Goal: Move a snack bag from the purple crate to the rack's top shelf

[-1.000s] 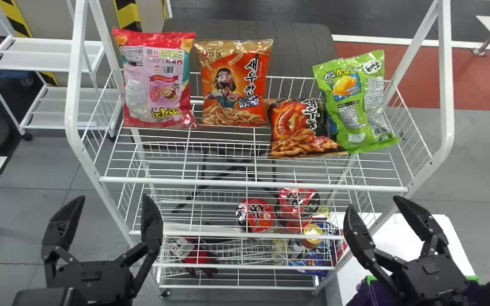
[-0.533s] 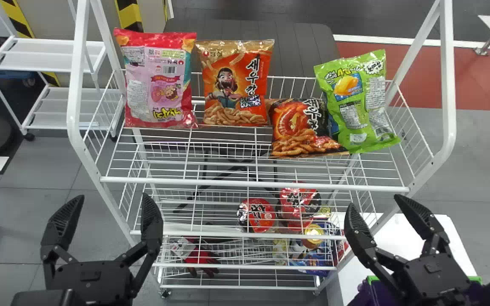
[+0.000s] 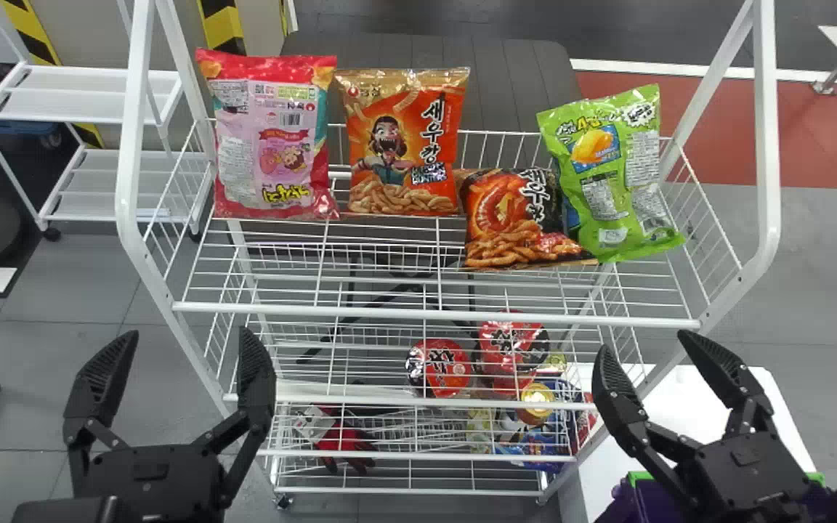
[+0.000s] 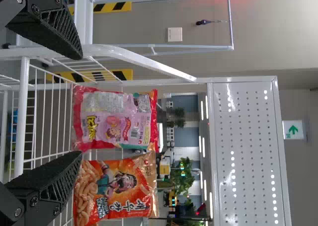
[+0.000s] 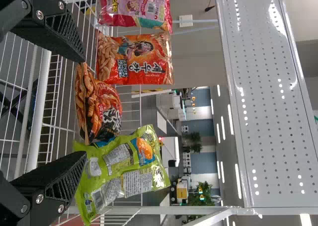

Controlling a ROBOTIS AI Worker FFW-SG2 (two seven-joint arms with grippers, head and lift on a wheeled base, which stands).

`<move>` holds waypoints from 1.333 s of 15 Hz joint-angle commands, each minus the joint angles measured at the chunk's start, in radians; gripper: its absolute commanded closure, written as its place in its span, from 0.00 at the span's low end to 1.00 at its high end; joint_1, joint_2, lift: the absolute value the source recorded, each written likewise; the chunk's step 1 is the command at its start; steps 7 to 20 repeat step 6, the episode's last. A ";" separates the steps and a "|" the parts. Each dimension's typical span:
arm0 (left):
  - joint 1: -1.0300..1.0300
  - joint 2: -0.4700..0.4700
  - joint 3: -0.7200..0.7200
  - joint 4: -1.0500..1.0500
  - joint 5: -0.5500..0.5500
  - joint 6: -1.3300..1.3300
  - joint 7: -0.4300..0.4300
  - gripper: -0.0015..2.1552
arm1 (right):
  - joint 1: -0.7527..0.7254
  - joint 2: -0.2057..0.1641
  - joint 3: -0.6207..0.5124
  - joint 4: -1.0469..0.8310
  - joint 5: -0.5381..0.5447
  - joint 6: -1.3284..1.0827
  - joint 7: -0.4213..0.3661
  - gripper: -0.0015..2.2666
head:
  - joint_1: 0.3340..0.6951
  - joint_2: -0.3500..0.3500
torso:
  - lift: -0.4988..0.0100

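The left gripper hung at the lower left of the frame, released, its two fingers spread with nothing between them. The right gripper, at the lower right, was likewise released and gripped nothing. Both were short of the white wire rack.

The purple crate sat in the lower right corner, partly hidden behind the right gripper, beside a white tabletop; its contents could not be made out. Four snack bags occupied the rack's upper wire shelf: a pink-and-red bag at the upper left, an orange bag upright at upper center, a black-and-orange bag lower and to its right, and a green bag tilted at the upper right, overlapping the black-and-orange one's edge.

Seen through the wires below center were red-lidded tubs and, lower, a red-and-black glove.
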 commanded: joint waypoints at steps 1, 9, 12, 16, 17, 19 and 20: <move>-0.001 0.000 0.000 0.001 0.000 0.001 0.000 0.07 | 0.000 0.000 0.000 -0.001 -0.001 0.000 0.000 0.08 | 1.00 0.42 | 0.98; -0.001 0.000 -0.002 0.000 0.000 0.001 0.002 0.07 | 0.003 -0.003 0.000 -0.005 -0.002 0.000 0.000 0.08 | 1.00 0.42 | 0.98; -0.001 0.000 -0.002 0.000 0.000 0.001 0.002 0.07 | 0.003 -0.003 0.000 -0.005 -0.002 0.000 0.000 0.08 | 1.00 0.42 | 0.98; -0.001 0.000 -0.002 0.000 0.000 0.001 0.002 0.07 | 0.003 -0.003 0.000 -0.005 -0.002 0.000 0.000 0.08 | 1.00 0.42 | 0.98; -0.001 0.000 -0.002 0.000 0.000 0.001 0.002 0.07 | 0.003 -0.003 0.000 -0.005 -0.002 0.000 0.000 0.08 | 1.00 0.42 | 0.98; -0.001 0.000 -0.002 0.000 0.000 0.001 0.002 0.07 | 0.003 -0.003 0.000 -0.005 -0.002 0.000 0.000 0.08 | 1.00 0.42 | 0.98; -0.001 0.000 -0.002 0.000 0.000 0.001 0.002 0.07 | 0.003 -0.003 0.000 -0.005 -0.002 0.000 0.000 0.08 | 1.00 0.42 | 0.98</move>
